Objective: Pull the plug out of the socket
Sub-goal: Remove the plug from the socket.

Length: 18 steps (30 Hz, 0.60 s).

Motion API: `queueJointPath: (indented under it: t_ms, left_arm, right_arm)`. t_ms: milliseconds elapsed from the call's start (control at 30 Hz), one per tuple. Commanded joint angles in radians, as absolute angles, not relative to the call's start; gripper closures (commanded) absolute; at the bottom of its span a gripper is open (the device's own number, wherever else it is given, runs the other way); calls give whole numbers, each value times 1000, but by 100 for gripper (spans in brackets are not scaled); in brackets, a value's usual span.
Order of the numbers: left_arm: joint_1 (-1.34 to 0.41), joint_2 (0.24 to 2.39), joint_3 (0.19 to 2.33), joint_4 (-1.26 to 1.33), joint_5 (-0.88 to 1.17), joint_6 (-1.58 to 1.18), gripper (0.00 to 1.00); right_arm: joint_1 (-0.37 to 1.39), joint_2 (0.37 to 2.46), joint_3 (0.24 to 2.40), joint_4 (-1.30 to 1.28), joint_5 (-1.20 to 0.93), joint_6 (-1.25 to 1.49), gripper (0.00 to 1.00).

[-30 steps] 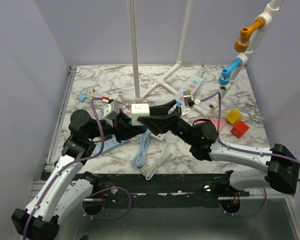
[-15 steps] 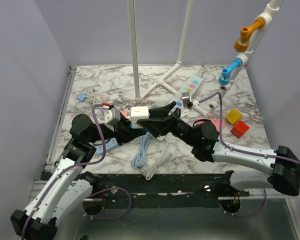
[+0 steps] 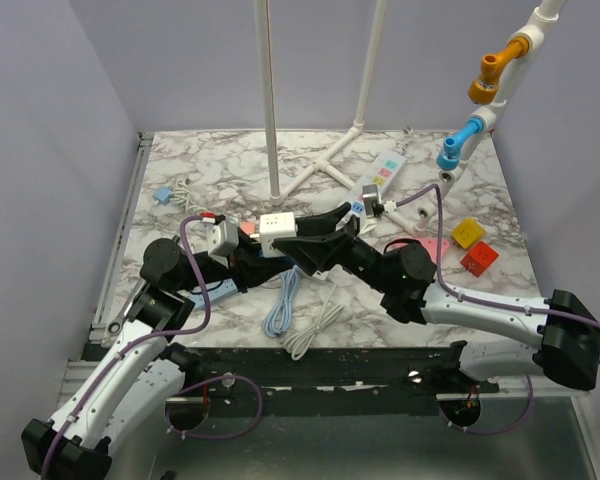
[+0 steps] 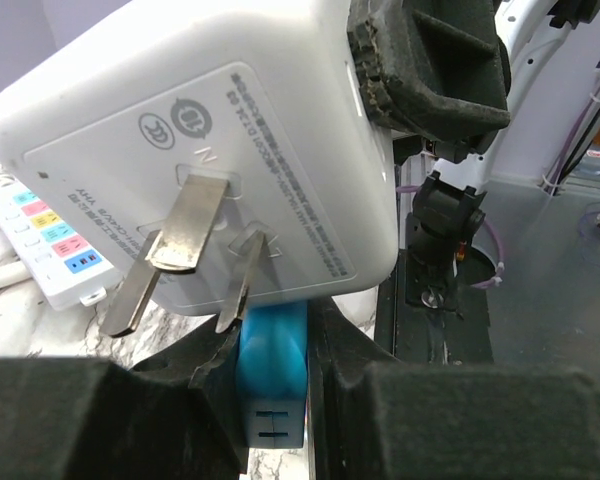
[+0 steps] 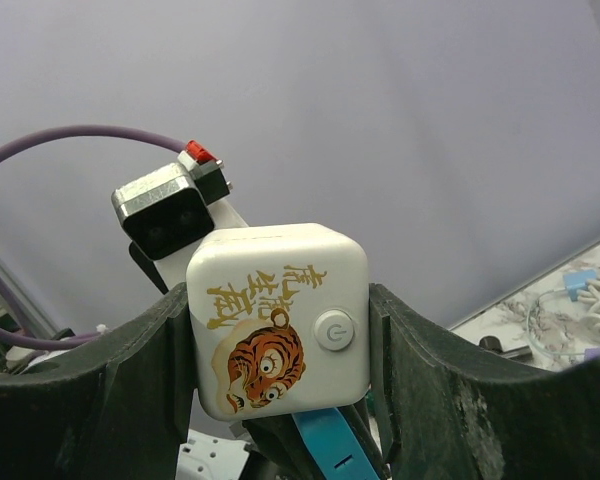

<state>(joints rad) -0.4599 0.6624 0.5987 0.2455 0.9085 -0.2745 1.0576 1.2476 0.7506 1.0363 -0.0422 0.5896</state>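
Socket (image 5: 278, 318) sits clamped in right gripper (image 5: 282, 352), prongs (image 4: 180, 235) bare above plug (image 4: 272, 372).

The white socket (image 4: 210, 160) is smooth, glossy plastic, and its flat prongs (image 4: 175, 240) are bare brushed metal. A gold and orange tiger print (image 5: 265, 365) marks one face. The right fingers (image 5: 450, 400) are matt black, grainy and scuffed. The blue plug (image 4: 272, 370) is smooth plastic. The worktop (image 3: 220, 170) looks like polished grey-veined marble.
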Motion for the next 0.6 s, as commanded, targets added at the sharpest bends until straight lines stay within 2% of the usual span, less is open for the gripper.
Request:
queueJointPath:
  t_ms: [0, 100, 233, 367, 400, 433, 467, 533, 567]
  left_arm:
    - [-473, 660, 512, 101, 963, -290, 100]
    - [-478, 669, 521, 126, 963, -297, 100]
    - [-478, 648, 592, -26, 981, -202, 100]
    - [-478, 612, 624, -184, 1017, -92, 100]
    - [-480, 610, 634, -228, 1019, -60, 100]
    - [-479, 616, 650, -275, 1012, -31, 100]
    - [-480, 620, 663, -305, 997, -12, 100]
    - [-479, 632, 687, -358, 970, 36, 100]
    - [-479, 632, 693, -366, 957, 43, 100]
  right_arm:
    - [1015, 1169, 881, 1331, 110, 557, 99]
    - [1014, 1242, 902, 1365, 43, 598, 99]
    - [1013, 1152, 846, 1341, 108, 517, 99]
    - [1013, 996, 853, 1059, 105, 392, 99]
    - [1013, 972, 867, 952, 92, 381, 93]
    - [1014, 953, 882, 851, 74, 370, 78]
    - [1014, 937, 889, 767, 57, 365, 48]
    - [1014, 914, 899, 582, 37, 361, 3]
    - [1014, 904, 899, 517, 29, 358, 0]
